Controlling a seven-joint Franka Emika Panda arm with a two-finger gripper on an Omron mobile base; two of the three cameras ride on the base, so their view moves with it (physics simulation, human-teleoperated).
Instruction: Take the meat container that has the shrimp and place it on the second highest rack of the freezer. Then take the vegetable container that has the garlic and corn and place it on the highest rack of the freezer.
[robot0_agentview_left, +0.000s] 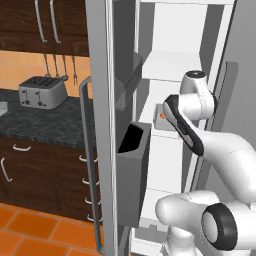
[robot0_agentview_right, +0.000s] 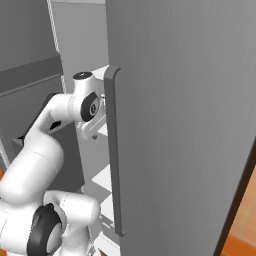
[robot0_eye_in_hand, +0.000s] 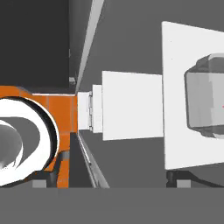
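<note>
1. The tall grey metal-faced freezer (robot0_agentview_left: 102, 100) stands open, its white interior facing the robot; its door swings out to the left in the left base view and carries two dark grey door bins, an upper bin (robot0_agentview_left: 127, 80) and a larger lower bin (robot0_agentview_left: 134, 170).
2. A long vertical bar handle (robot0_agentview_left: 86, 150) runs down the outer face of that door. In the right base view a second grey door panel (robot0_agentview_right: 185, 125) with its own bar handle (robot0_agentview_right: 114, 150) covers most of the interior.
3. Flat white shelves sit one above another inside; an upper white shelf (robot0_agentview_left: 167, 67) lies above the arm, and a lower white shelf (robot0_agentview_left: 160, 200) lies near the bottom. Which shelf counts as second from the top cannot be told here.
4. A clear, rounded plastic container (robot0_eye_in_hand: 205, 100) rests on a white shelf (robot0_eye_in_hand: 175, 131) in the hand view, toward that shelf's front edge. A small pink-red speck shows inside; the contents cannot be identified.
5. In the left base view a pale container with an orange-red spot (robot0_agentview_left: 162, 116) sits on the middle shelf, just beside the arm's wrist.
6. The white arm reaches into the freezer at middle-shelf height. Its gripper's dark finger tips (robot0_eye_in_hand: 177, 178) stand wide apart, holding nothing, apart from the container.
7. A silver toaster (robot0_agentview_left: 42, 91) sits on the dark speckled counter (robot0_agentview_left: 45, 125) left of the freezer, over an orange tile floor (robot0_agentview_left: 30, 230).
</note>
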